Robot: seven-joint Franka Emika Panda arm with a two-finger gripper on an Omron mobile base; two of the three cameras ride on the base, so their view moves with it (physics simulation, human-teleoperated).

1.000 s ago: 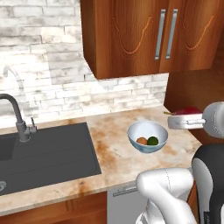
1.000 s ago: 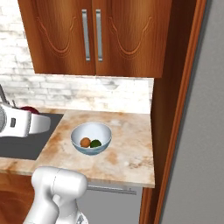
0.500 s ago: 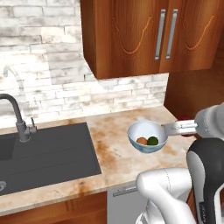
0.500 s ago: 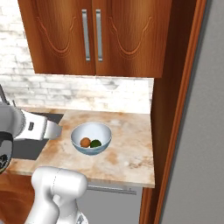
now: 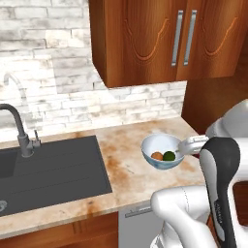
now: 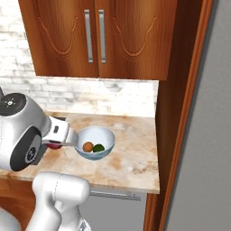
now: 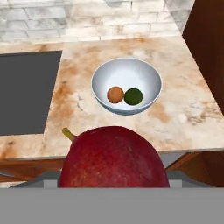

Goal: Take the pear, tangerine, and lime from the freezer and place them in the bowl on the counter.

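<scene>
A dark red pear [image 7: 113,157] with a short stem fills the lower middle of the hand view, and my gripper [image 6: 57,140] is shut on it. The right base view shows a sliver of the pear [image 6: 54,145] under the hand, just left of the bowl [image 6: 107,134]. The pale blue-white bowl [image 7: 100,74] stands on the beige marbled counter [image 7: 183,109]. In it lie the orange tangerine [image 7: 115,94] and the green lime [image 7: 133,96], side by side. The left base view has my white hand at the bowl's [image 5: 149,145] right rim, above the tangerine [image 5: 156,156] and lime [image 5: 168,155].
A dark grey sink [image 5: 48,169] with a curved tap [image 5: 17,123] lies left of the bowl. Brown wall cabinets [image 5: 160,38] hang over the counter. A wooden upright [image 6: 180,117] and the grey freezer face [image 6: 212,149] close the right side.
My hand with the pear has swung down and in toward the bowl, from in front of it toward its near rim. The bowl and the two fruits in it have not moved.
</scene>
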